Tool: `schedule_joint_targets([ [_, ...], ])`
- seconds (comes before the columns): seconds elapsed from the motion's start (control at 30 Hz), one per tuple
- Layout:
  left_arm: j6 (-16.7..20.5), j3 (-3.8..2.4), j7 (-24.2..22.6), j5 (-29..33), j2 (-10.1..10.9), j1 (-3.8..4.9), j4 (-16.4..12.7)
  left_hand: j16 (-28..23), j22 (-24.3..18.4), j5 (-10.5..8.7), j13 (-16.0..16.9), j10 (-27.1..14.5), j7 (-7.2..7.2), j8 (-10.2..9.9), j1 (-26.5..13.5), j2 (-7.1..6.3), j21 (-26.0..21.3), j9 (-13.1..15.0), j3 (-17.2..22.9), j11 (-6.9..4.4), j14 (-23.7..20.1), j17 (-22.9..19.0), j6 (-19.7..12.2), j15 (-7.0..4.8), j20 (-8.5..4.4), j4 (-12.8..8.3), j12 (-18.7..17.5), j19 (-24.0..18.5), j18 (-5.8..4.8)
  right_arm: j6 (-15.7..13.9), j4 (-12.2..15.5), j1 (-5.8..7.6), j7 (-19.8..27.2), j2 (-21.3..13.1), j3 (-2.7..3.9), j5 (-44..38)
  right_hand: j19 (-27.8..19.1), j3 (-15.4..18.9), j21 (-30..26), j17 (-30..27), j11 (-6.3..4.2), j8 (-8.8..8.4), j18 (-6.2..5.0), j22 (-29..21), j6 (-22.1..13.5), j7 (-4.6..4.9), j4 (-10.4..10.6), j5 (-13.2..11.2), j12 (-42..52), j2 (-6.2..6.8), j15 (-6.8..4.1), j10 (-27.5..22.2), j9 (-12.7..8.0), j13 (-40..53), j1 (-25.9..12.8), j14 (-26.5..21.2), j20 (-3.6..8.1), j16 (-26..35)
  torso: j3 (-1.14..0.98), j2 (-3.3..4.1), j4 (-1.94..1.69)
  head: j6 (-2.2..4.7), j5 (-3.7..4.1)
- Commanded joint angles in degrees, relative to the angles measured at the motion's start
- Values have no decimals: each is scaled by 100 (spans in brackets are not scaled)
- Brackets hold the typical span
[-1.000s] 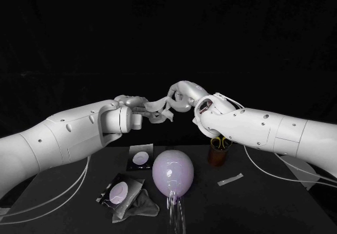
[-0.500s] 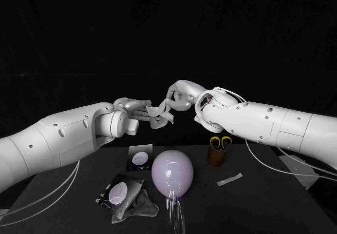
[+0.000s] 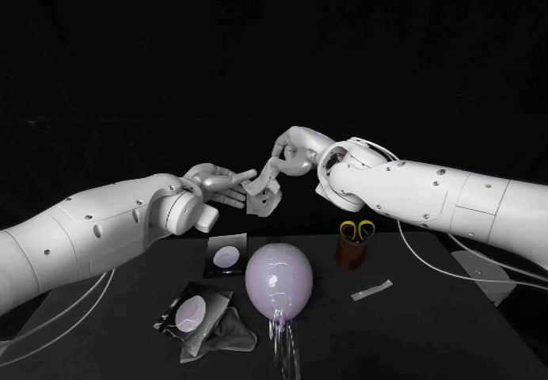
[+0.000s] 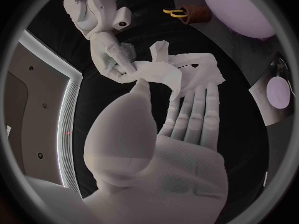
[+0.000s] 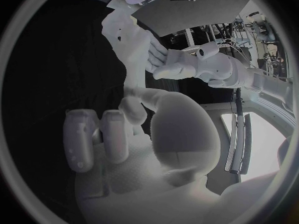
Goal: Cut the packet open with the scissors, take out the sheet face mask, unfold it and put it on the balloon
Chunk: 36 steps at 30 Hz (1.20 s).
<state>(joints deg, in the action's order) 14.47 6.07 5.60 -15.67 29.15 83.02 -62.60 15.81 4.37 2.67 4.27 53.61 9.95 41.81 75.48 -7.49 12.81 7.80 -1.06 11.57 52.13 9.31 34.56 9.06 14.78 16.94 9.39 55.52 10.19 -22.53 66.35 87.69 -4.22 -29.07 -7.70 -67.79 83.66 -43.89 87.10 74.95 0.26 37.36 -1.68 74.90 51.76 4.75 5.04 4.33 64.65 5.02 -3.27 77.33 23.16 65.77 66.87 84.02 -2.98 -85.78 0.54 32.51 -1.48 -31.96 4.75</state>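
Mask [image 3: 260,202] out, partly unfolded (crumpled); right hand pinches it, draped over fingers of left hand [image 3: 217,180], above balloon [image 3: 281,281]; spreading, placing remain.

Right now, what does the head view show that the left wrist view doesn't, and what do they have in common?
Head view: the whole balloon lying on the table, with a flat packet and a crumpled packet beside it. Left wrist view: the sheet mask spread enough to reveal its cut-out holes, draped over the flat fingers of the left robot hand. Both: the right robot hand pinching the mask in the air, and the scissors standing in a brown cup.
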Motion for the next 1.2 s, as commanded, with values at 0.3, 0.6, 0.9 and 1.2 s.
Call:
schedule_joint_targets([
  [0.3,-450,64,-63,-706,24,-59,165,209,25,15,16,174,470,-24,-79,43,86,-32,-282,-35,183,111,-19,-60,-72,15,116,184,38,97,51,28,-148,-74,3,173,493,-561,30,1103,7,-3,102,1423,49,3,-591,27,27,-61,23,52,6,17,17,471,13,-26,-2,-2,6,-18,25],
  [0.6,-444,102,-365,-1242,27,-145,260,429,39,32,-40,-173,390,13,320,-517,142,-43,-708,-46,119,258,-24,-73,-119,28,0,275,9,78,85,42,-189,-115,3,231,501,-548,46,1111,4,-24,106,1428,81,-1,-624,90,43,-68,20,77,-10,56,-2,473,15,-30,-1,-1,1,-41,36],
  [0.9,-156,135,-1944,-1864,155,-319,122,522,-63,29,28,-120,328,48,2321,366,-139,-63,444,-71,-415,355,17,-9,-27,-540,259,-239,-59,107,93,60,-227,-157,3,311,519,-525,82,1120,-3,-59,115,1439,129,-8,-677,242,62,-72,13,111,-37,118,-47,476,19,-34,0,-2,10,-29,62],
  [1.2,1059,149,-3632,-2321,235,-606,-182,648,-53,16,24,-256,275,-63,2235,115,-262,-142,507,-14,-651,420,131,59,62,-458,348,-518,-98,155,124,71,-236,-186,3,416,539,-482,120,1153,-10,-96,124,1452,176,-14,-733,464,77,-78,7,147,-63,190,-102,487,23,-61,6,4,5,-29,83],
])
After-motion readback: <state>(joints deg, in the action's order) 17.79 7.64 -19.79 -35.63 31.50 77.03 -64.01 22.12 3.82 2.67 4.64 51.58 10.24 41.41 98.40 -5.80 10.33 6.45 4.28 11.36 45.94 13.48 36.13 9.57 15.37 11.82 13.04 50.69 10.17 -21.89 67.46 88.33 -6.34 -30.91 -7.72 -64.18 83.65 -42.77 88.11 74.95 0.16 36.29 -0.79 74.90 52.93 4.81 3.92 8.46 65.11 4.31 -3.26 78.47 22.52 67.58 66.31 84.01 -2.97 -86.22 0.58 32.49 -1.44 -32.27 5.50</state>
